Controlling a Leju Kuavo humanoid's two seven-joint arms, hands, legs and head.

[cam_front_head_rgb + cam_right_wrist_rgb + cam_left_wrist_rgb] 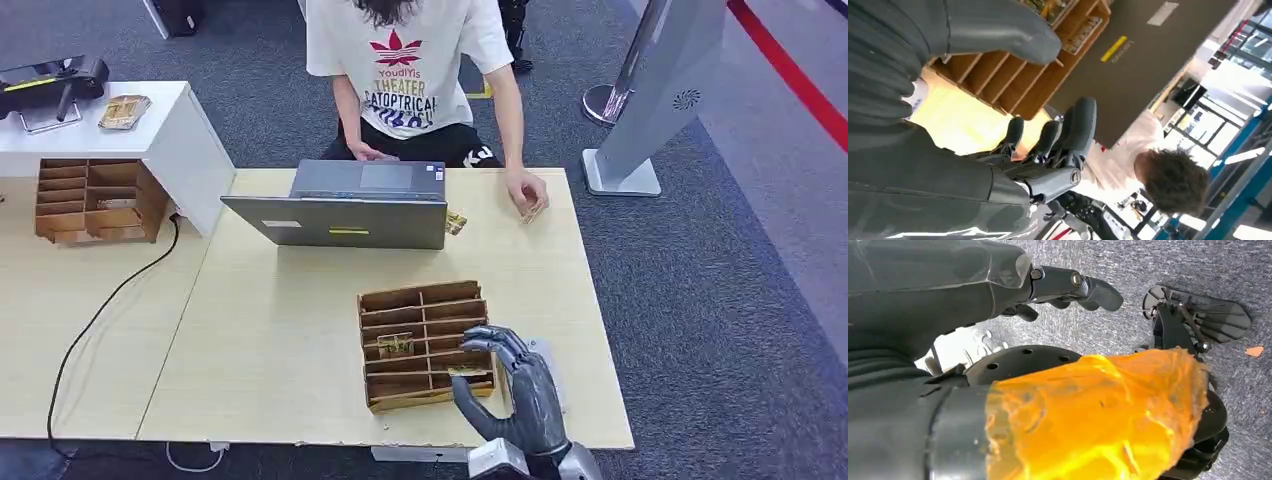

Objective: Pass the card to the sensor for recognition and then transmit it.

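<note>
A wooden slotted card rack (425,345) stands on the near right of the pale table (280,340). One gold card (395,346) lies in a middle slot, another gold card (466,371) in a near right slot. My right hand (512,388) hovers at the rack's right end, fingers spread over that card, thumb apart, gripping nothing. In the right wrist view the right hand (1013,165) has its fingers (1079,125) and thumb (998,30) apart, with the rack (1013,85) between them. My left hand (1068,287) hangs over grey carpet, holding nothing.
An open laptop (340,205) stands mid-table before a seated person (410,70), whose hand (527,192) rests on the table near a small gold card (456,222). A second rack (95,200) and white cabinet (170,130) sit left. A black cable (100,315) crosses the table.
</note>
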